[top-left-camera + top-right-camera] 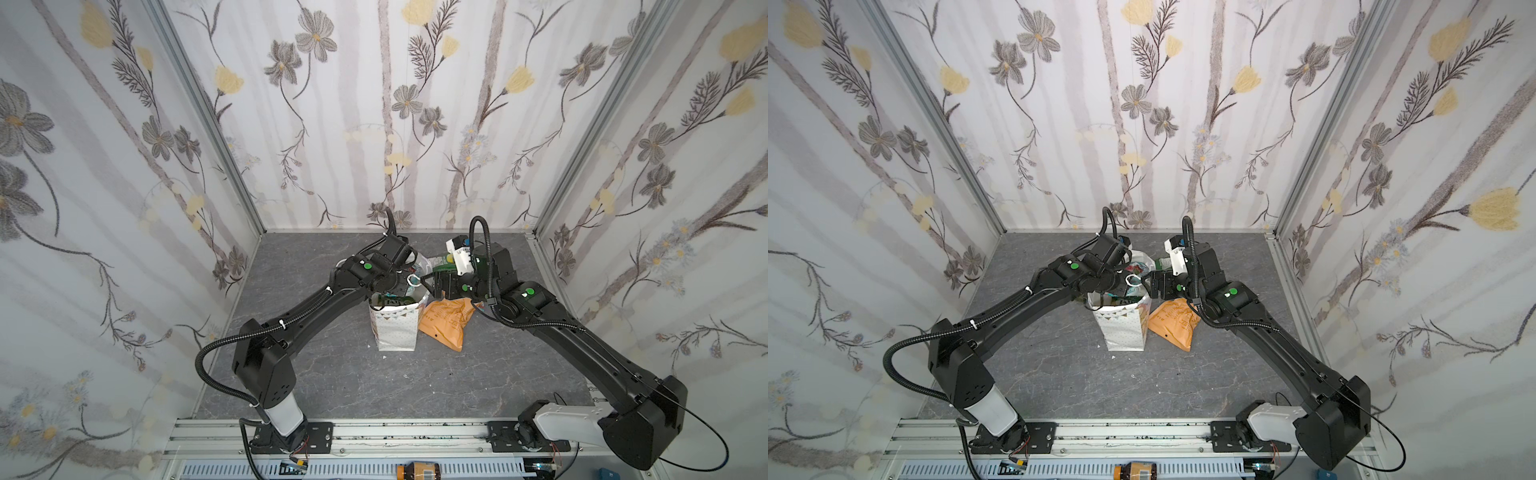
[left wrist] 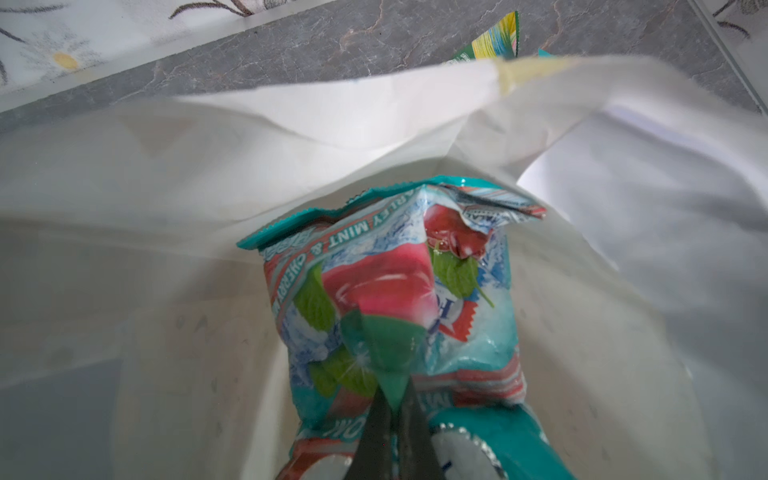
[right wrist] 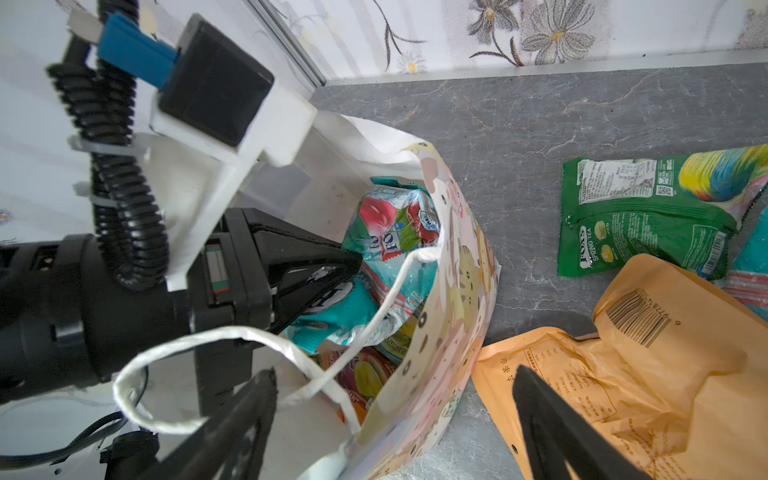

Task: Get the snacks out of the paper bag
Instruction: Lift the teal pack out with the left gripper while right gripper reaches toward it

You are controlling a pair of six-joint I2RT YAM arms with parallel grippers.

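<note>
The white paper bag [image 1: 395, 330] [image 1: 1125, 330] stands mid-table with its mouth open. My left gripper [image 2: 392, 399] [image 3: 357, 264] reaches down inside it and is shut on a fold of a teal snack packet [image 2: 395, 270] [image 3: 390, 232]. More packets [image 3: 365, 374] lie deeper in the bag. My right gripper [image 3: 392, 386] [image 1: 435, 286] is open, straddling the bag's patterned side wall [image 3: 449, 291] and a cord handle [image 3: 386, 299], one finger over the bag's mouth and one over the orange pouch [image 3: 623, 374] [image 1: 446, 322]. A green FOX'S packet [image 3: 640, 220] lies on the table behind the pouch.
Part of another teal packet [image 3: 752, 266] shows beside the green one. The back wall [image 1: 395, 224] runs close behind the bag, and the two arms crowd the bag from both sides. Grey table [image 1: 374, 382] stretches in front of the bag.
</note>
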